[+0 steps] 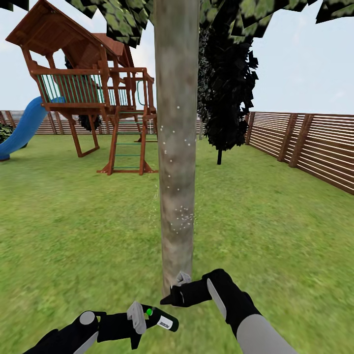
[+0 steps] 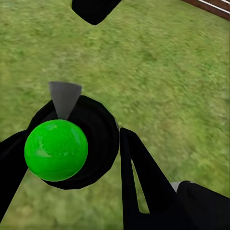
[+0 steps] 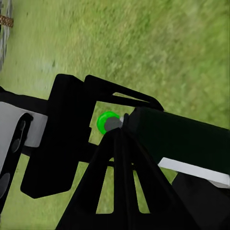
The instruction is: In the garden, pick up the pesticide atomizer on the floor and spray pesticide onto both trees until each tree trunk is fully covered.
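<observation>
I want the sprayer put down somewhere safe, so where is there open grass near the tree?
Open lawn lies right of the grey-brown tree trunk up to the brown slatted fence, and left before the wooden playhouse. At the trunk's foot both grippers crowd.

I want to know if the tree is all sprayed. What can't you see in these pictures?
- Head view: the tree trunk hides its own far side, so any pesticide there is unknown.
- Head view: the top edge cuts off the canopy.
- Head view: the left gripper covers part of the pesticide atomizer.
- Left wrist view: the atomizer is too close to show its shape.
</observation>
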Controlling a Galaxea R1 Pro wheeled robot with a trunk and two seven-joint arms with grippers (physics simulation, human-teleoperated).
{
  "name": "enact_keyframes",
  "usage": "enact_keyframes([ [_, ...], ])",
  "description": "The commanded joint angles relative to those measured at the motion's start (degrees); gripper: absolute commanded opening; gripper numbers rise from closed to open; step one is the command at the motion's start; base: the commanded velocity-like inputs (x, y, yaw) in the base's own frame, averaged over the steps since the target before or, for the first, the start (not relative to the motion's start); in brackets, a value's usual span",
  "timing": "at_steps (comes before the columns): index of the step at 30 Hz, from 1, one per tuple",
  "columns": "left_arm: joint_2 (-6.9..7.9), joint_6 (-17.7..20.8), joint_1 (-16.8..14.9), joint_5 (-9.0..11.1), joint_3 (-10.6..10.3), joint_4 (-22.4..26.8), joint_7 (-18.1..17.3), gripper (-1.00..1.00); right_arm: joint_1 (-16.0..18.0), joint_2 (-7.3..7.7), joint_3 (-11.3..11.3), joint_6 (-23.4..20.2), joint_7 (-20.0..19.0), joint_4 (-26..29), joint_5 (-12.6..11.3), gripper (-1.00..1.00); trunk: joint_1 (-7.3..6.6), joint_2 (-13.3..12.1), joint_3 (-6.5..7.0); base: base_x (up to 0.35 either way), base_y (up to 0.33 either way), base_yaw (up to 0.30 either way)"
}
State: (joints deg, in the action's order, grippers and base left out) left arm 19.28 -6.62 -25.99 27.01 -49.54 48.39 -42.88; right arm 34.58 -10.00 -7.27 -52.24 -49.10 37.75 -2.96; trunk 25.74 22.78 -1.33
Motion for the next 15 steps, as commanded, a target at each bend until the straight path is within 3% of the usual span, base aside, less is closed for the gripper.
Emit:
enact_keyframes([
  [1,0.06,-0.4,-0.1,0.3,-0.3,0.0,0.1,-1.00,0.1,0.00,0.0,-0.4,0.1,0.0,-0.3,-1.00,0.04,0.1,-0.14,0.000,0.000,0.000],
  [15,-0.03,-0.2,-0.1,0.2,-0.3,-0.2,0.2,-1.00,0.1,0.00,-0.1,-0.4,0.1,-0.8,-0.3,-1.00,0.04,0.1,-0.14,0.000,0.000,0.000],
])
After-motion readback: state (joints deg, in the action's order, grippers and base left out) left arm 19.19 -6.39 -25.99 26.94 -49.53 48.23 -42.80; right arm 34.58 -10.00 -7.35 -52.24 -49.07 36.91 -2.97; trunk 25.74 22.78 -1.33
